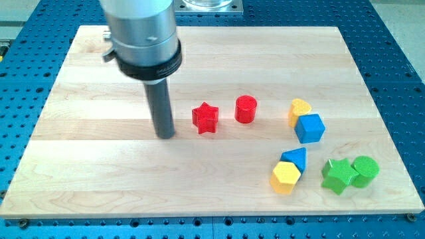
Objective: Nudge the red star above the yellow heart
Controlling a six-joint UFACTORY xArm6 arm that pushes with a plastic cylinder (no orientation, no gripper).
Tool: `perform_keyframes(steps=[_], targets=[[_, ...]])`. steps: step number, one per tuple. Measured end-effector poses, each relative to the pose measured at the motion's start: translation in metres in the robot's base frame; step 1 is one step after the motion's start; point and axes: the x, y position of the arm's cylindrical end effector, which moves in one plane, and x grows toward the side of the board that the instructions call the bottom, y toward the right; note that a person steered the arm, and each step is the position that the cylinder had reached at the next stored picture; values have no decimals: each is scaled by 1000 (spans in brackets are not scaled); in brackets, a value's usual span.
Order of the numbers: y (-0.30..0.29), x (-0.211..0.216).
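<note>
On the wooden board (pixel 86 172) | my tip (pixel 165 137) just left of red star (pixel 205 118), positioned to push rightward | yellow heart (pixel 299 109) well right, beyond red cylinder (pixel 246 109) | no pincer fitted, bare rod only.

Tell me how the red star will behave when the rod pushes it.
The red star looks rigid and squat, so it should slide rather than tip. Its points may make it rotate if my tip, just to its left, hits off-centre. The smooth wooden board probably offers little grip.
</note>
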Motion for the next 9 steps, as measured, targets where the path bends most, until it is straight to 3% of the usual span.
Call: perform_keyframes(steps=[2,3,4,5,9], targets=[[144,-28],[185,-50],[148,-55],[151,-86],[179,-80]])
